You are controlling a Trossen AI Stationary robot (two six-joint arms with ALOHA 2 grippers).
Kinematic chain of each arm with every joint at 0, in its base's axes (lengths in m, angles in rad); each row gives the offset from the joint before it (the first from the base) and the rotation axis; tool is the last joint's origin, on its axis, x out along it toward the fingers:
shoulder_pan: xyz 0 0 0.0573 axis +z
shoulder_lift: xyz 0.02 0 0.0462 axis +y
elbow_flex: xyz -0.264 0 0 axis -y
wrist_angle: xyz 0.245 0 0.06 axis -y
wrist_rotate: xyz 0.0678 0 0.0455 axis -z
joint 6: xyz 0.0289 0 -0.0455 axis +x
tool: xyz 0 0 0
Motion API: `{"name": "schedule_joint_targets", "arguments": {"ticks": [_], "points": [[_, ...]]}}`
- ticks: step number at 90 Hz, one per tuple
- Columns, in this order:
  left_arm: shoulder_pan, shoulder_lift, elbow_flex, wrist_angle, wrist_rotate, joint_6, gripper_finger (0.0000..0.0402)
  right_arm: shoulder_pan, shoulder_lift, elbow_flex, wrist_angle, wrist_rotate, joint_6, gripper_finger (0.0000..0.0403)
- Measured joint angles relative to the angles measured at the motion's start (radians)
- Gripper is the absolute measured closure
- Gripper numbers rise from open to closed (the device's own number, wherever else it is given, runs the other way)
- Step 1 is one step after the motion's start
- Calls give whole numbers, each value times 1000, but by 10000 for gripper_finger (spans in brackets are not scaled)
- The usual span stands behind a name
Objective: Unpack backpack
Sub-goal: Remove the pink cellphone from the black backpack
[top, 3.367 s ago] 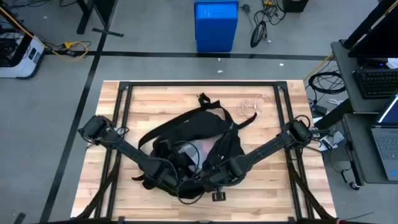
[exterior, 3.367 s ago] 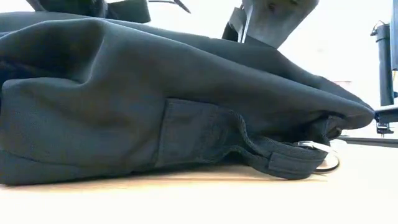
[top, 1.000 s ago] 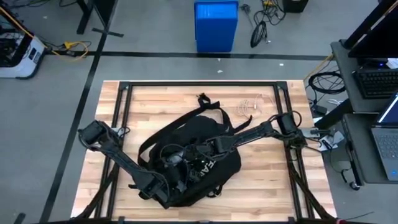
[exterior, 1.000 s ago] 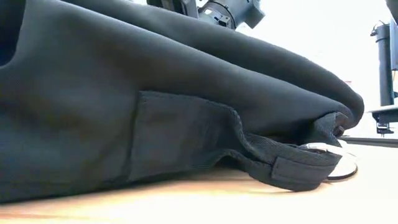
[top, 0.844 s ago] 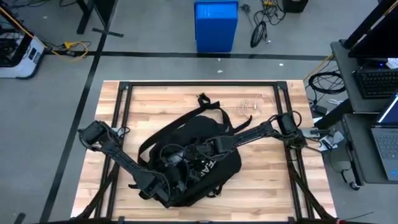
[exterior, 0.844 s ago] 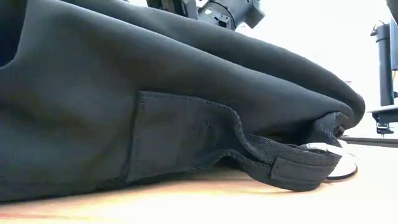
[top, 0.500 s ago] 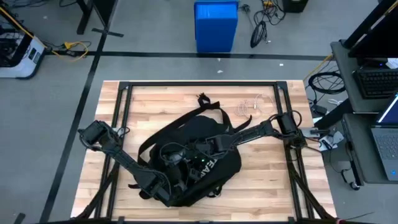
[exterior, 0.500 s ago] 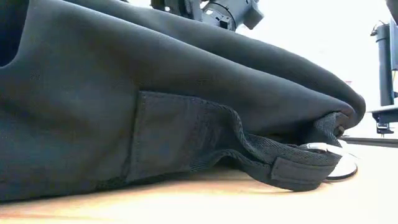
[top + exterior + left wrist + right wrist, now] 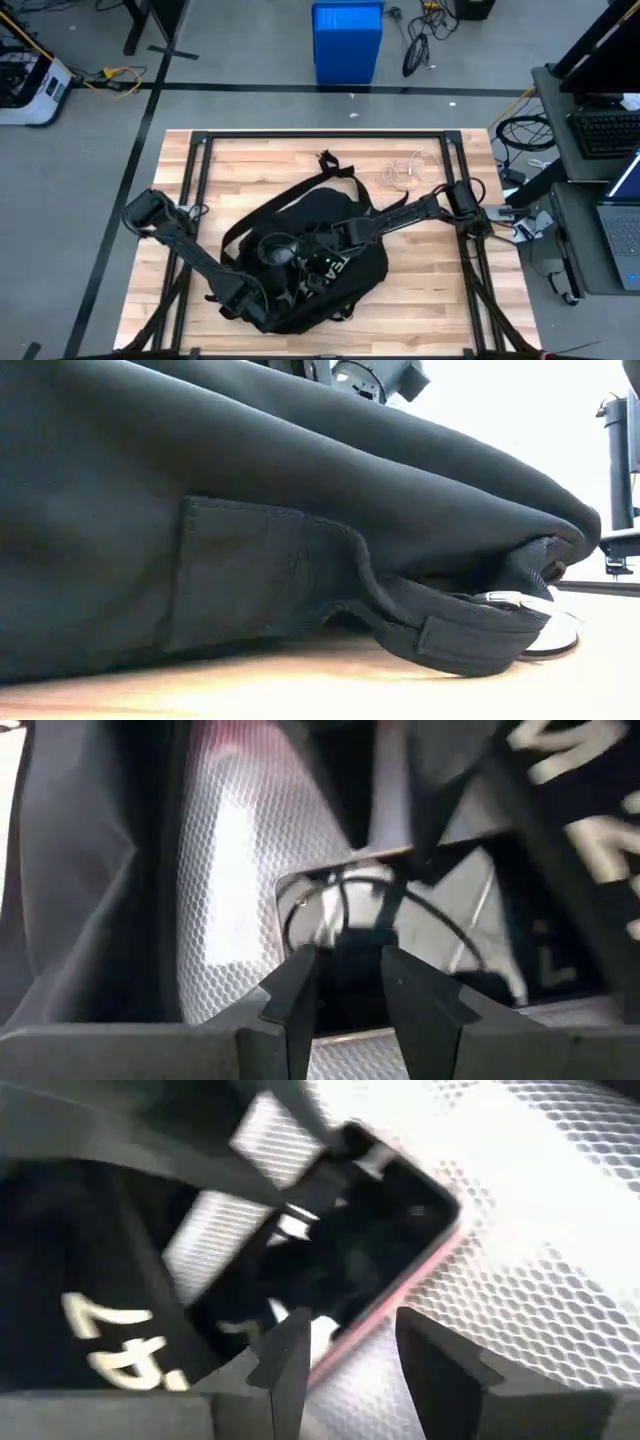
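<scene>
Both tools work mid-frame at the backpack [image 9: 310,250] on the bench [image 9: 420,300]: your left tool [image 9: 345,990] narrow, your right tool [image 9: 345,1345] wider over a pink-edged phone [image 9: 350,1260], ready to pull it out.

One camera is looking straight down over the whole counter [image 9: 250,170]; another is sitting at counter level, pressed close against the backpack [image 9: 250,490], which both wrist cameras are also facing.

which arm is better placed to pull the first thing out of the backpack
Probably the right. The right gripper is open inside the backpack, facing a flat dark pink-edged item on the mesh lining. The left gripper, also open inside, faces a flat, glossy phone-like item.
</scene>
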Motion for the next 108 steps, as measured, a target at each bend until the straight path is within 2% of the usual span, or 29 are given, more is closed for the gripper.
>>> {"name": "schedule_joint_targets", "arguments": {"ticks": [9, 20, 37, 47, 65, 87, 108], "points": [[-11, 0, 5, -2, 48, -1, 298, -2, 0, -1, -3, 12, 0, 268], [-13, 0, -8, -3, 167, -42, 298, -2, 0, -1, -6, 28, 0, 268], [-3, 0, -54, 9, 201, -51, 298, -2, 0, -1, -11, 46, -5, 268], [16, 0, -103, 104, 261, -35, 300, -1, 0, -2, -21, 80, -5, 268], [54, 0, -165, 279, 309, 28, 333, -3, 1, -3, -15, 91, -34, 268], [86, 0, -166, 288, 301, 30, 376, -5, 1, -4, 3, 58, -38, 268], [99, 1, -167, 290, 300, 49, 389, -7, 3, -6, 49, 25, -40, 268]]}}
